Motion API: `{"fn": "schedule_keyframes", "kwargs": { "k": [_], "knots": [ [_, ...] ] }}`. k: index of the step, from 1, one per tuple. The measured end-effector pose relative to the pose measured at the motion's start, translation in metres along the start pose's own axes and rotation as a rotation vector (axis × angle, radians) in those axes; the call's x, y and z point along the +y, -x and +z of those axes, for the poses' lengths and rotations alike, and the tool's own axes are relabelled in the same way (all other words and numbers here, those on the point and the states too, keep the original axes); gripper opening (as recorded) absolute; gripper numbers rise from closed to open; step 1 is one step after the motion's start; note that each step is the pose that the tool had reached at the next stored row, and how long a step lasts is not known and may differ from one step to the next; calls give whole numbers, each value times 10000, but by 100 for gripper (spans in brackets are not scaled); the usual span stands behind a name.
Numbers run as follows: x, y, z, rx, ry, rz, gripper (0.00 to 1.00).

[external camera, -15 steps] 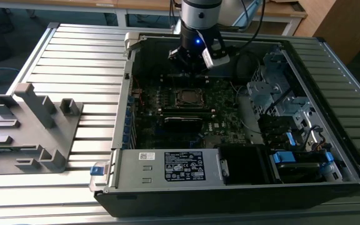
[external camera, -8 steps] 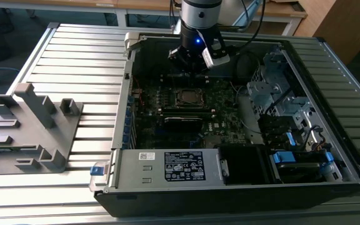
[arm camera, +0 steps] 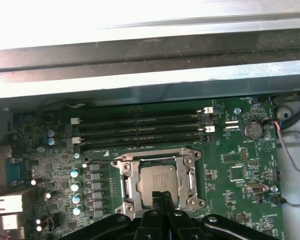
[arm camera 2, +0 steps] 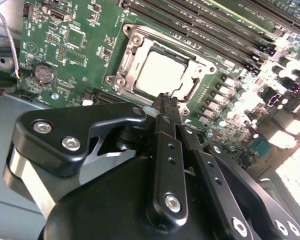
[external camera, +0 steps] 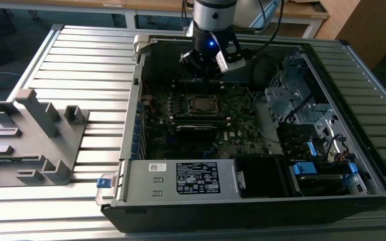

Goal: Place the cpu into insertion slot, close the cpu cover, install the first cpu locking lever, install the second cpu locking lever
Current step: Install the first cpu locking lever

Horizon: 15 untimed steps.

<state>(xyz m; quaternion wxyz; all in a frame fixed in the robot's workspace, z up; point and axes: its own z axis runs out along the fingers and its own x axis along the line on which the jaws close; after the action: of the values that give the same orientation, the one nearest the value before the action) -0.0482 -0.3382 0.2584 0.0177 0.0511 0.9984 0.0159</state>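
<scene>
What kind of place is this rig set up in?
Probably a lab or workshop: an open computer case lies on a slatted metal table, a grey fixture beside it, wooden desks behind.

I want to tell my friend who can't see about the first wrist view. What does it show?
A silver cpu lies in the middle of a green motherboard, with the metal cover lying flat around it. The black end effector, shut, points at one edge of the cpu. Long memory slots run alongside the cover.
</scene>
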Motion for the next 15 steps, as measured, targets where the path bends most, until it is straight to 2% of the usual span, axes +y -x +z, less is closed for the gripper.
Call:
{"fn": "schedule_keyframes", "kwargs": {
  "k": [15],
  "knots": [
    [-36,-345,6,0,1,0,10]
  ]
}}
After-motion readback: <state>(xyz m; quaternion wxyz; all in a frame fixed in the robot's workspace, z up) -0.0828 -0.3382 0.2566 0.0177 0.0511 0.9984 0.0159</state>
